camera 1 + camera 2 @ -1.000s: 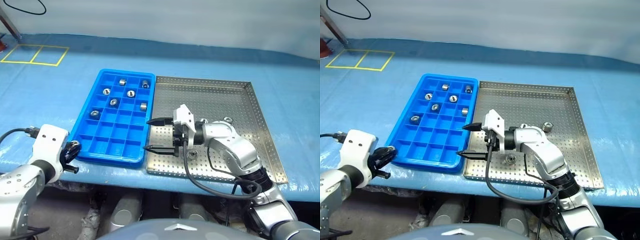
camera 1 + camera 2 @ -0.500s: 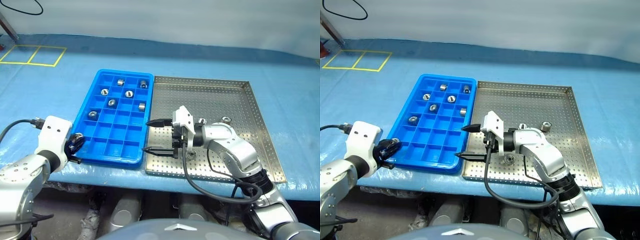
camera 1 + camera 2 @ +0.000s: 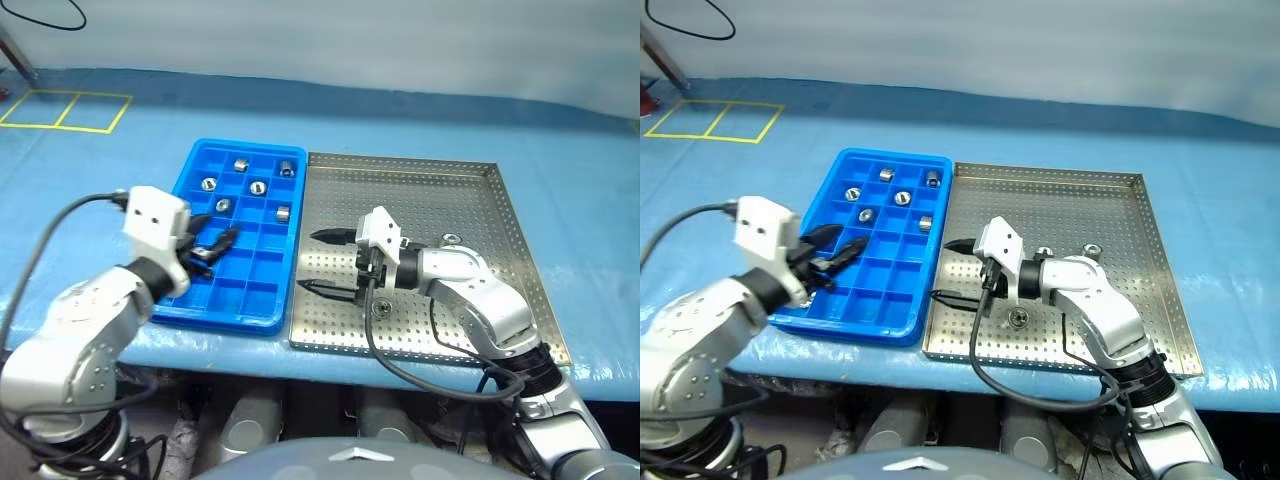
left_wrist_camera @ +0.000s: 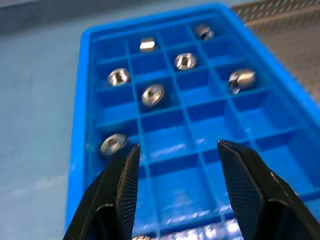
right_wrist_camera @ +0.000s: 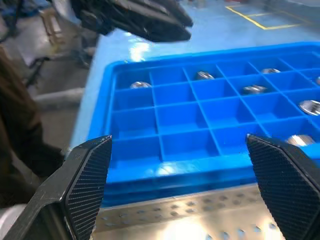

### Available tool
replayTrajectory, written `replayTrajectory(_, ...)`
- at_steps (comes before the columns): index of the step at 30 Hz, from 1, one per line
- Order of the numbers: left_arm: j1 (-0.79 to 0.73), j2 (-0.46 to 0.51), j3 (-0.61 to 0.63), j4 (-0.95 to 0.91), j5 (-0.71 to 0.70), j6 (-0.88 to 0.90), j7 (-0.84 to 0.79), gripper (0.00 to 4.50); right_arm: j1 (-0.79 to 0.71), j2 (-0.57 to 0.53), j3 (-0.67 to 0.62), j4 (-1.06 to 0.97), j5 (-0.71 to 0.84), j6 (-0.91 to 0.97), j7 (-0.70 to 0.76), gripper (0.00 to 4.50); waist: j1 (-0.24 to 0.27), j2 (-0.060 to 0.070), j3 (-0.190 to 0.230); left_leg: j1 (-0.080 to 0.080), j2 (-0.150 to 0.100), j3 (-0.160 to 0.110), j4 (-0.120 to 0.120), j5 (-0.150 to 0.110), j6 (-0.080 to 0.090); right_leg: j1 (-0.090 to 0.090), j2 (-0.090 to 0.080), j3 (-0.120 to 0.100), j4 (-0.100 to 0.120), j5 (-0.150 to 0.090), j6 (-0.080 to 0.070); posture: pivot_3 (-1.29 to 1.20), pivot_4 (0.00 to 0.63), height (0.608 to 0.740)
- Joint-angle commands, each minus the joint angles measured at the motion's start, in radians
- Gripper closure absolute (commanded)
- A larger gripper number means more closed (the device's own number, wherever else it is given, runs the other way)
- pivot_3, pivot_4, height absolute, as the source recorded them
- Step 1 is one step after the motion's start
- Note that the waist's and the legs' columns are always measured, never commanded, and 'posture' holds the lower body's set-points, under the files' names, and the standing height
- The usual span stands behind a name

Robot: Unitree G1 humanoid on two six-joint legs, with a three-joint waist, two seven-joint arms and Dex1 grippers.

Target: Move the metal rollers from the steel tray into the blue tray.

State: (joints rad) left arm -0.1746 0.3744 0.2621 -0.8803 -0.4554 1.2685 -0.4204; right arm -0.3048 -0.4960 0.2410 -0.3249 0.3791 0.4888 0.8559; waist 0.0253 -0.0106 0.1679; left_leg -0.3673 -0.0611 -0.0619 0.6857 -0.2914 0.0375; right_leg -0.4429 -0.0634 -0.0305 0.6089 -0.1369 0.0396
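The blue tray (image 3: pixel 250 270) lies left of the steel tray (image 3: pixel 420 200), their edges touching. Several metal rollers (image 3: pixel 257 186) sit in the blue tray's far compartments, seen also as rollers (image 4: pixel 152 94) in the left wrist view. Three more rollers (image 3: pixel 452 238) (image 3: pixel 381 308) lie on the steel tray's perforated floor. My left gripper (image 3: pixel 215 243) hovers over the blue tray's near-left compartments, open and empty. My right gripper (image 3: pixel 315 261) hangs over the steel tray's left edge, pointing at the blue tray, open wide with nothing between its fingers (image 5: pixel 90 170).
A pale blue cover drapes the table, with yellow tape squares (image 3: pixel 65 108) at the far left. A black cable (image 3: pixel 400 355) loops below my right wrist near the table's front edge. Open steel-tray floor lies behind my right gripper.
My left arm swung up from the table's front-left edge to over the blue tray, and its fingers opened. My right gripper shifted slightly right and stayed open.
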Motion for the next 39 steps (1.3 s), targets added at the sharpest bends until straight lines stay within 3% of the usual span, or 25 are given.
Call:
replayTrajectory(1, -0.036, 0.022, -0.19, 0.096, 0.008, -0.123, -0.044, 1.83, 0.047, -0.057, -0.079, -0.056, -0.041, 0.011, -0.063, 0.0, -0.011, 0.0, 0.0, 0.0, 0.0, 0.001, -0.001, 0.0, 0.0, -0.001, 0.0, 0.001, 0.0, 0.001, -0.002, -0.1, 0.15, 0.74)
replayTrajectory(6, -0.114, 0.08, -0.43, 0.264, 0.043, -0.255, -0.156, 1.83, 0.119, -0.119, -0.181, -0.101, -0.063, 0.032, -0.13, 0.0, -0.043, 0.0, 0.0, 0.0, 0.002, 0.003, -0.001, 0.0, 0.001, -0.002, 0.001, 0.003, 0.0, 0.001, -0.005, -0.18, 0.15, 0.74)
replayTrajectory(16, -0.284, 0.114, -0.669, 0.504, 0.083, -0.412, -0.371, 1.83, 0.23, -0.173, -0.294, -0.196, -0.061, 0.081, -0.197, 0.0, -0.106, 0.0, 0.0, 0.002, 0.003, 0.011, 0.001, -0.006, 0.012, -0.001, 0.002, 0.007, 0.0, -0.003, -0.004, -0.3, 0.15, 0.74)
replayTrajectory(30, -0.393, 0.087, -0.856, 0.682, 0.207, -0.518, -0.503, 1.83, 0.298, -0.173, -0.309, -0.285, -0.019, 0.129, -0.199, 0.0, -0.176, 0.0, 0.0, 0.005, 0.003, 0.024, 0.004, -0.01, 0.02, -0.002, 0.003, 0.02, -0.001, 0.0, 0.003, -0.34, 0.15, 0.74)
replayTrajectory(39, -0.384, 0.051, -0.89, 0.761, 0.276, -0.547, -0.501, 1.83, 0.301, -0.174, -0.306, -0.299, -0.01, 0.132, -0.205, 0.0, -0.194, 0.0, 0.0, 0.006, 0.003, 0.026, 0.004, -0.011, 0.021, -0.002, 0.003, 0.022, -0.001, 0.001, 0.004, -0.34, 0.15, 0.74)
